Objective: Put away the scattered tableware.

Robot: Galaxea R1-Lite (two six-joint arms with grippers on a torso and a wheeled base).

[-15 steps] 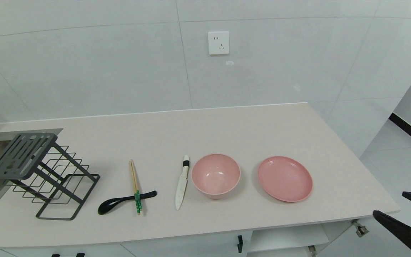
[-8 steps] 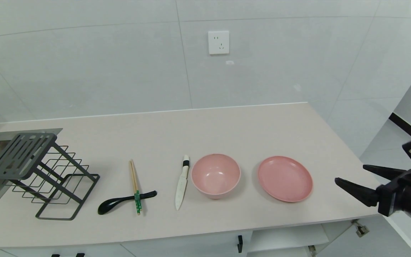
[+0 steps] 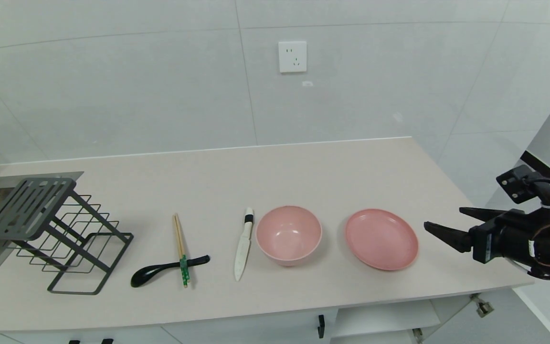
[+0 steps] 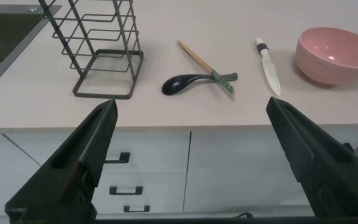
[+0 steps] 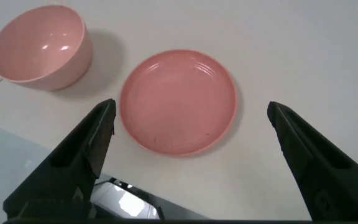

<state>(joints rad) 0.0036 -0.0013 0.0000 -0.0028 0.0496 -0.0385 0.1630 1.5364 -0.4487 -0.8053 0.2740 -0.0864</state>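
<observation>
Right fingers (image 3: 444, 236) moved in, spread; plate (image 3: 381, 239) just beyond tips.

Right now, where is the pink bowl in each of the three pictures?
Head view: the pink bowl sits on the counter, between the white knife and the pink plate.
Left wrist view: the pink bowl is just past the white knife, partly cut off by the picture's edge.
Right wrist view: the pink bowl is beside the pink plate, not touching it.
Shared landmark: the pale counter under the bowl.

A white socket (image 3: 292, 57) sits on the tiled wall (image 3: 112, 86).
</observation>
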